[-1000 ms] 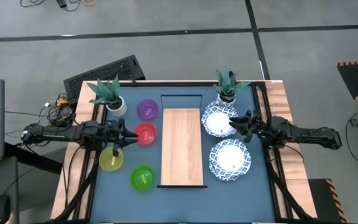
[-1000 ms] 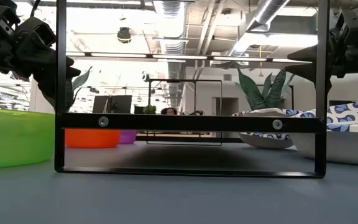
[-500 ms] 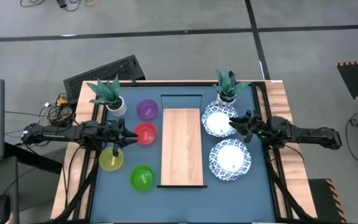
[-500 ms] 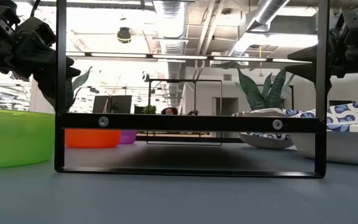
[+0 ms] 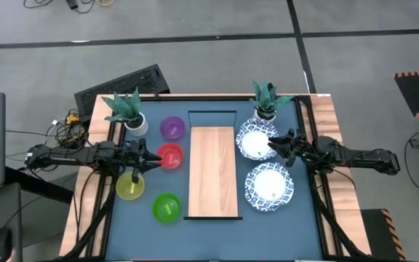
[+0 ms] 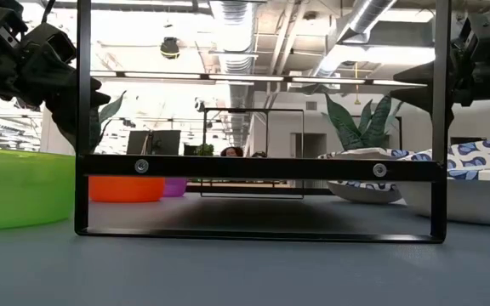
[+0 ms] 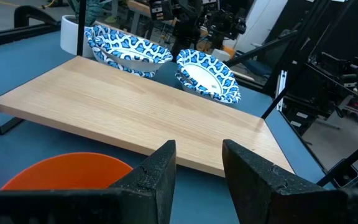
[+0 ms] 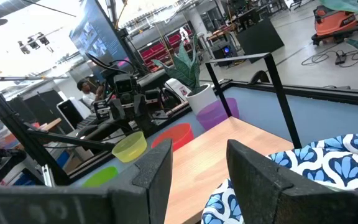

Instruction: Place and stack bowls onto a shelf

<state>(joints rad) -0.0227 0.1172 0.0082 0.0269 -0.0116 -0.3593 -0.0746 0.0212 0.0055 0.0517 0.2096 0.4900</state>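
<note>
The light-wood shelf [image 5: 213, 172] stands mid-table on a black frame. Left of it sit the purple bowl [image 5: 172, 128], red bowl [image 5: 170, 156], yellow bowl [image 5: 129, 187] and green bowl [image 5: 166, 208]. Right of it sit two white blue-patterned bowls [image 5: 257, 140] [image 5: 269, 186]. My left gripper [image 5: 147, 158] hovers open beside the red bowl [image 7: 67, 171], touching nothing. My right gripper [image 5: 276, 145] hovers open above the near edge of the far patterned bowl [image 8: 316, 168], touching nothing.
Two white plant pots stand at the far corners, one at the left [image 5: 131, 116] and one at the right [image 5: 266, 105]. A black box lies beyond the table's far edge. The shelf's top is bare wood. People show in the room behind.
</note>
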